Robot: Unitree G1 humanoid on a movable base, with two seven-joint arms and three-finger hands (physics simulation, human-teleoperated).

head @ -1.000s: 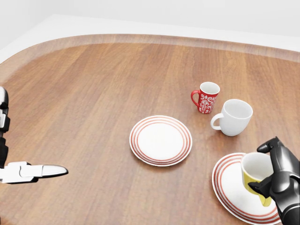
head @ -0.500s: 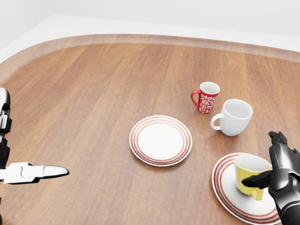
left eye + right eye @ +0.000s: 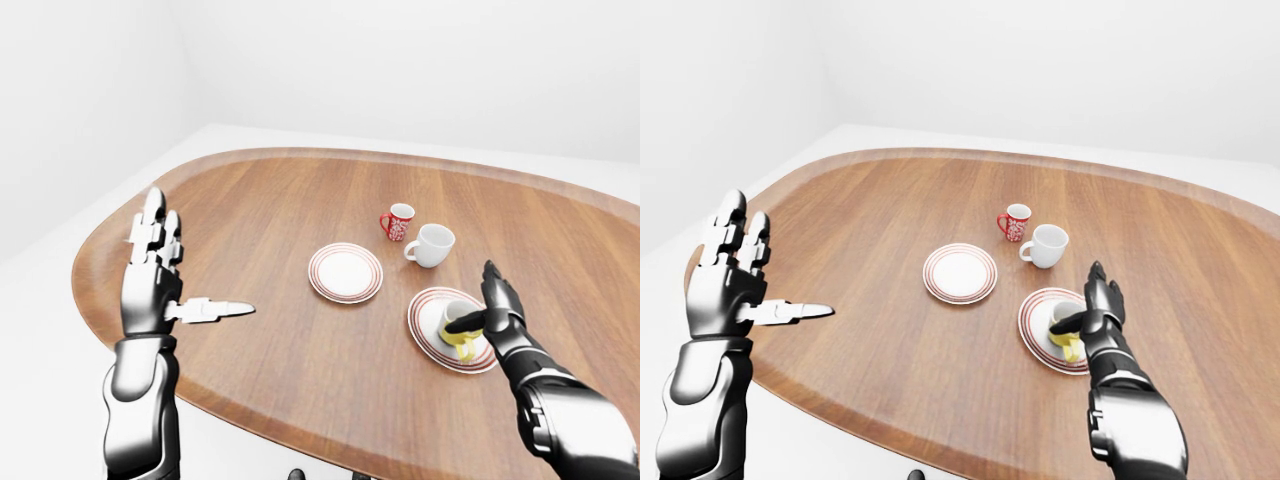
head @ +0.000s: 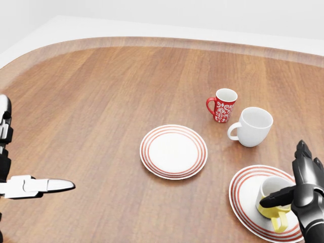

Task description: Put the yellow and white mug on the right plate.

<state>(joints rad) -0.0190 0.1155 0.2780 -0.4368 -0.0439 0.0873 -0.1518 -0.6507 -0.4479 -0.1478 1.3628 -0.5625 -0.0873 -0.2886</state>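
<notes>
The yellow and white mug point(image 4: 272, 204) sits on the right plate point(image 4: 244, 202), a white plate with red rings at the lower right of the head view, and it stands upright, its yellow handle pointing toward the bottom edge of that view. The right hand point(image 4: 304, 190) is just beside it on the right: its fingers stand up and apart, not closed round the mug, while the dark thumb reaches across the mug's rim, touching or nearly touching it. The left hand point(image 3: 155, 275) is held well away over the left end of the wooden table point(image 4: 101, 101), palm open, fingers spread upward and the thumb stuck out sideways, holding nothing. A second red-ringed plate point(image 4: 173, 151) lies near the middle of the head view, apart from the right plate. Above the right plate in that view stand a plain white mug point(image 4: 251, 126) and, just beside it to the upper left, a smaller red mug with a white pattern point(image 4: 223, 105); both are upright with their handles to the left. White floor and walls surround the table.
</notes>
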